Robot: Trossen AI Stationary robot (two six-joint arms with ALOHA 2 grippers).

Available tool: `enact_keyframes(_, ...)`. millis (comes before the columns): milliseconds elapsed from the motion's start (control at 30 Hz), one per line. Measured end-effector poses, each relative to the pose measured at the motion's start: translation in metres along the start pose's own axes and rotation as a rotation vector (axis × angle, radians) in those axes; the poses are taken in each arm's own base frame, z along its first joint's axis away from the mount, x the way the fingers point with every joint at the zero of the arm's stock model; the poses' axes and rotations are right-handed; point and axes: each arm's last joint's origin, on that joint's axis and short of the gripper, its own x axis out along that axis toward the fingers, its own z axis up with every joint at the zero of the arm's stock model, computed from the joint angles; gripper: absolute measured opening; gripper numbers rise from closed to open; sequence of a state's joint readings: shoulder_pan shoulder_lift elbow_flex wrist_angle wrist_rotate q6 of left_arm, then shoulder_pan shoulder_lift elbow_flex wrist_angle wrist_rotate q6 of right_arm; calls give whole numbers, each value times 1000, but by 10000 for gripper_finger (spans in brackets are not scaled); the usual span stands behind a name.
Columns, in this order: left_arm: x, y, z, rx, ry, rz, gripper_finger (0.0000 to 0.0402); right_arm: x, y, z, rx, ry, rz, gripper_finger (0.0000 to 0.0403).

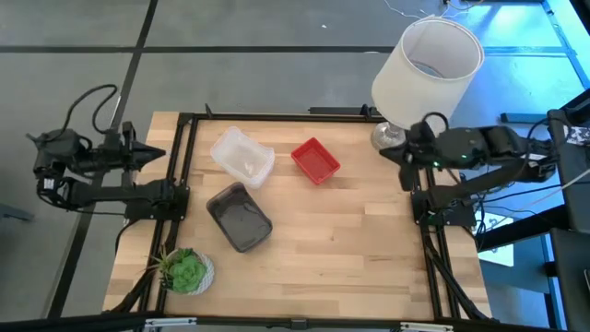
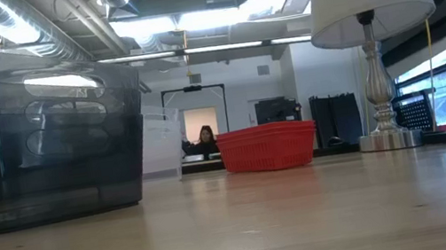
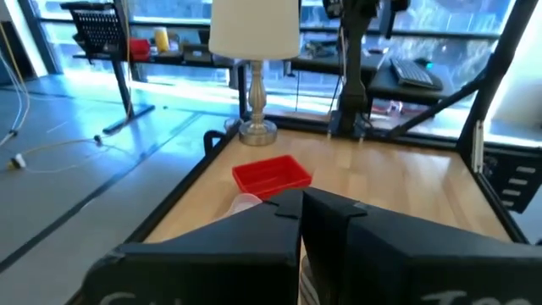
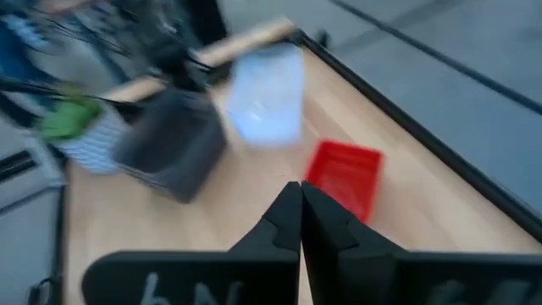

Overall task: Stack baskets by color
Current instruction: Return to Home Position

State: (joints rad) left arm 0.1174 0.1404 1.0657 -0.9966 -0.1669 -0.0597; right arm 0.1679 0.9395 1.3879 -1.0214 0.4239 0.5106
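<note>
Three stacks of baskets rest by their bottoms on the wooden table. The red baskets (image 1: pixel 315 160) sit at the far middle, the clear baskets (image 1: pixel 242 155) to their left, and the dark grey baskets (image 1: pixel 239 216) nearer the front. My left gripper (image 1: pixel 159 154) is shut and empty beyond the table's left edge, pointing level toward the table. At the table's right edge my right gripper (image 1: pixel 387 151) is shut and empty, beside the lamp. Each wrist view shows shut fingertips, the left (image 3: pixel 301 203) and the right (image 4: pixel 301 188).
A white lampshade (image 1: pixel 430 61) on a silver base (image 1: pixel 387 136) stands at the table's far right corner. A green potted plant (image 1: pixel 185 270) sits at the near left corner. A black frame (image 1: pixel 277 117) runs along the table's edges. Bare wood lies at the front and right.
</note>
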Motion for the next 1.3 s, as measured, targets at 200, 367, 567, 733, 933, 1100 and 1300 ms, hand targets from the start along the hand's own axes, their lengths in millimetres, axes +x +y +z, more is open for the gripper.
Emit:
enact_keyframes(200, -11, 2, -11, -2, -49, -12, 0, -5, -15, -37, -159, -174, 285, 0)
enact_keyframes(367, -21, 4, -20, -8, -101, -19, 0, -15, -37, -72, -166, -258, 395, 0)
enact_keyframes(567, -14, 4, -22, 23, -99, 2, 0, -29, -66, -108, -141, -404, 440, 0)
enact_keyframes(733, -7, 3, -25, 26, -92, 12, 0, -35, -86, -138, -113, -503, 470, 0)
enact_keyframes(933, 14, 1, -36, 2, -56, 24, 0, -23, -87, -149, -154, -470, 420, 0)
enact_keyframes(1100, 40, -4, -46, 37, -85, -15, 0, -18, -85, -151, -172, -504, 428, 0)
enact_keyframes(1300, 78, -10, -69, 74, -125, -30, 0, 3, -79, -160, -156, -520, 440, 0)
